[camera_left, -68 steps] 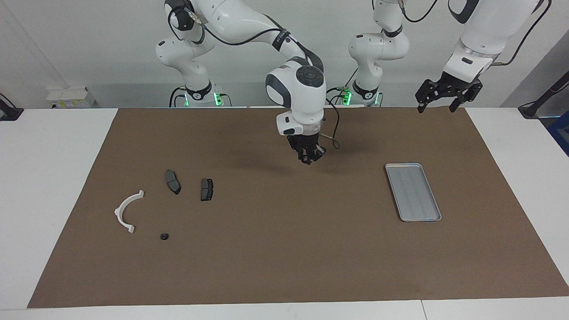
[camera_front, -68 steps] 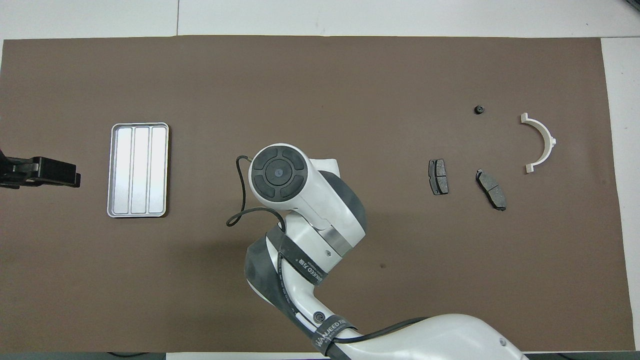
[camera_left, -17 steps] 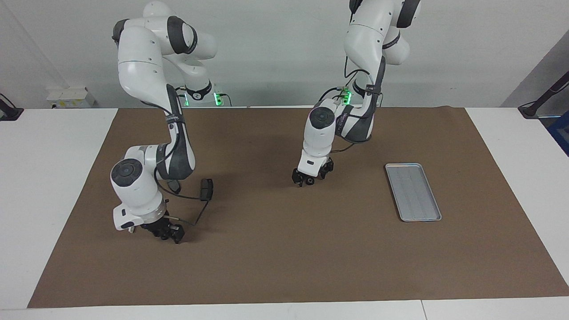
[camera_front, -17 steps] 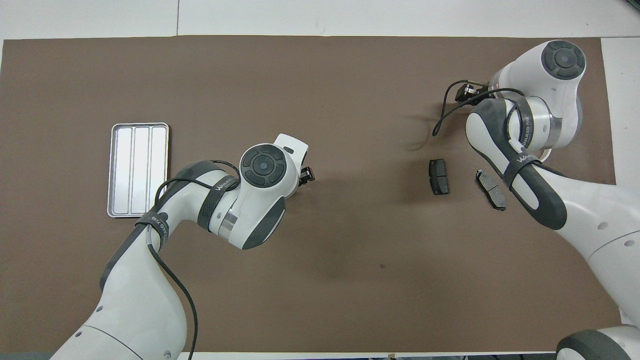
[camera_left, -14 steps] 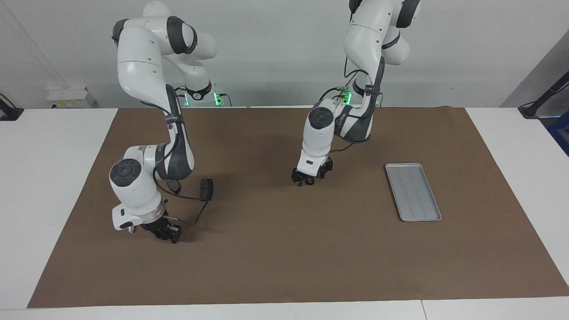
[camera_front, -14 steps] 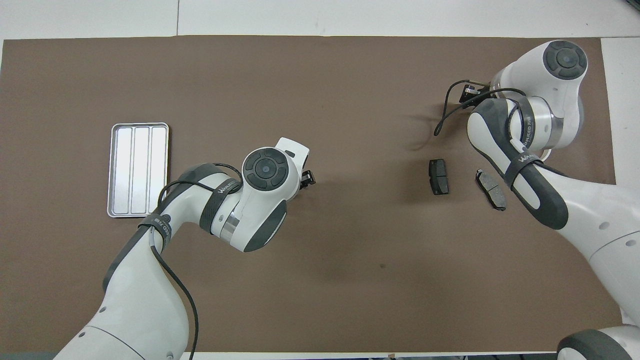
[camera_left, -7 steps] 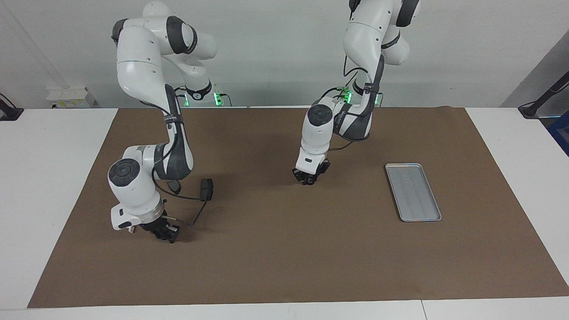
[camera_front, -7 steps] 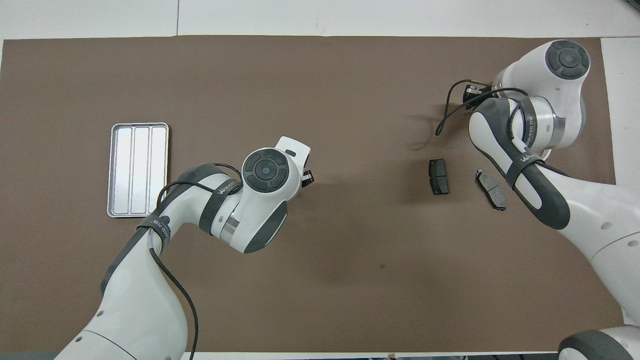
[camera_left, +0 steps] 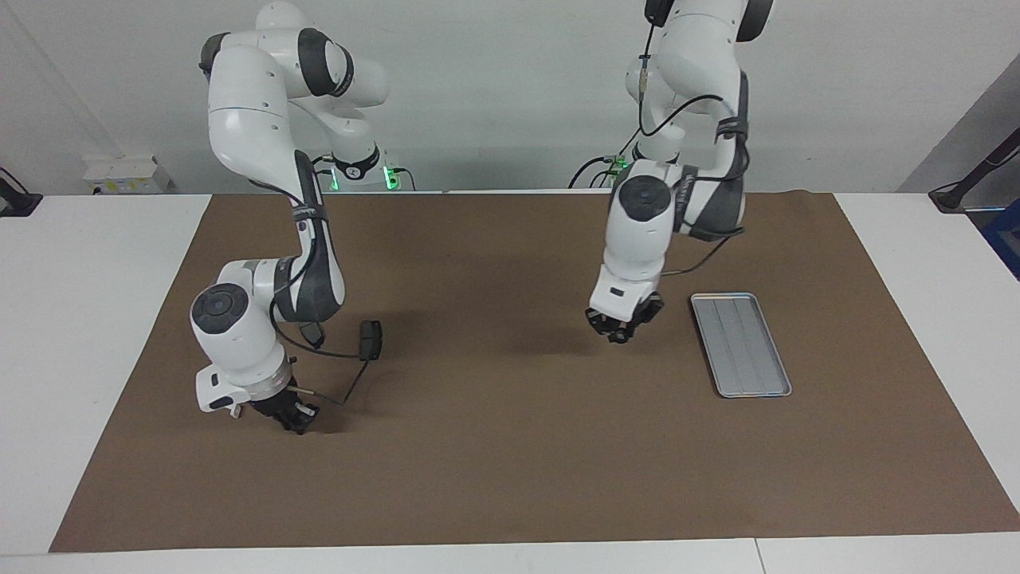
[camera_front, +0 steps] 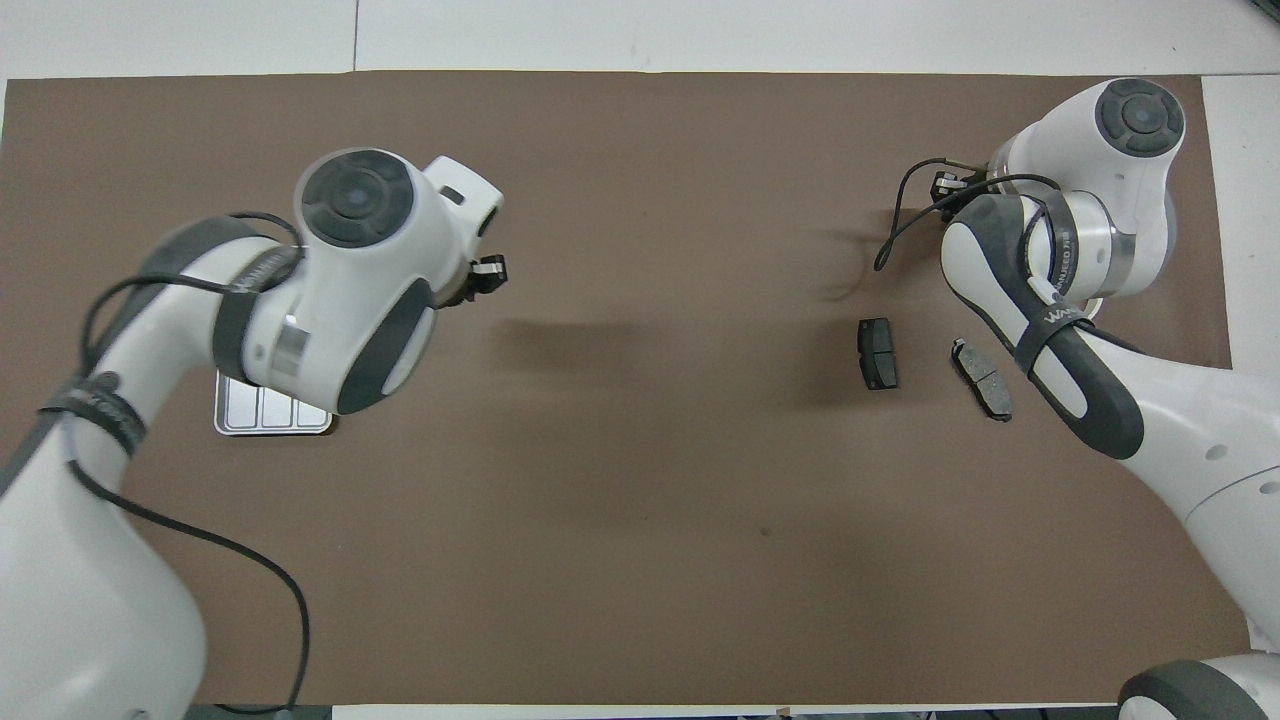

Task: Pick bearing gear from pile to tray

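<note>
My left gripper (camera_left: pixel 620 329) is up over the brown mat beside the silver-grey tray (camera_left: pixel 741 343), on the tray's side toward the middle of the table. It is shut on the small dark bearing gear, which barely shows. In the overhead view the left gripper (camera_front: pixel 488 272) pokes out from under the arm, which covers most of the tray (camera_front: pixel 262 420). My right gripper (camera_left: pixel 295 418) is down at the mat in the pile, where a tiny black ring lay; the ring is hidden. It also shows in the overhead view (camera_front: pixel 945 185). The white half-ring bracket is hidden by the right arm.
Two dark grey brake pads lie on the mat near the right arm: one (camera_left: pixel 370 340) (camera_front: pixel 877 353) in the open, the other (camera_left: pixel 312 335) (camera_front: pixel 982 378) partly covered by the arm. A thin cable loops from the right wrist over the mat (camera_left: pixel 510 446).
The left gripper closed on the small part at the middle of the mat, lifted it and carried it toward the tray. The right gripper moved across the mat and came down to the pile.
</note>
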Robot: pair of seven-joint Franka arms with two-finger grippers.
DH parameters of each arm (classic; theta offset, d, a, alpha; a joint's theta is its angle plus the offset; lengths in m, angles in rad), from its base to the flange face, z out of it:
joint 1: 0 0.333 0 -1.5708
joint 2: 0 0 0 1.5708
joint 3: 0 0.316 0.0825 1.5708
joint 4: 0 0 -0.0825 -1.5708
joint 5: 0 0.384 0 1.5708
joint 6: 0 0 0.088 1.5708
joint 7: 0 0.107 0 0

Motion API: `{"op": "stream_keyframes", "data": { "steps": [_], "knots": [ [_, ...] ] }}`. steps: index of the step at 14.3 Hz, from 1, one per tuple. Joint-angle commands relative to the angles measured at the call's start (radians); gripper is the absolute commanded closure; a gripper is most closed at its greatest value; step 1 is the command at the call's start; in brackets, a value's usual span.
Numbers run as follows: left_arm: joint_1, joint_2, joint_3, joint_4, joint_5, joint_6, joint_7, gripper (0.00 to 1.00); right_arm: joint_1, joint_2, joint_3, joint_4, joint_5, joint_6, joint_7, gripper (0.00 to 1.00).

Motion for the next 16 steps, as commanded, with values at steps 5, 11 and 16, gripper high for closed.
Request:
{"op": "stream_keyframes", "data": {
  "steps": [5,11,16],
  "knots": [
    [0.365,-0.079,-0.008,0.001,-0.038,-0.114,0.582,1.00,0.077,-0.171,0.018,0.192,0.003,-0.578,-0.032,1.00],
    [0.389,-0.197,-0.008,-0.420,-0.038,0.245,0.555,1.00,0.331,-0.334,0.018,0.203,0.075,-0.749,0.260,1.00],
    [0.376,-0.198,-0.008,-0.490,-0.038,0.262,0.521,1.00,0.565,-0.323,0.032,0.118,0.117,-0.556,0.756,1.00]
  ]
}}
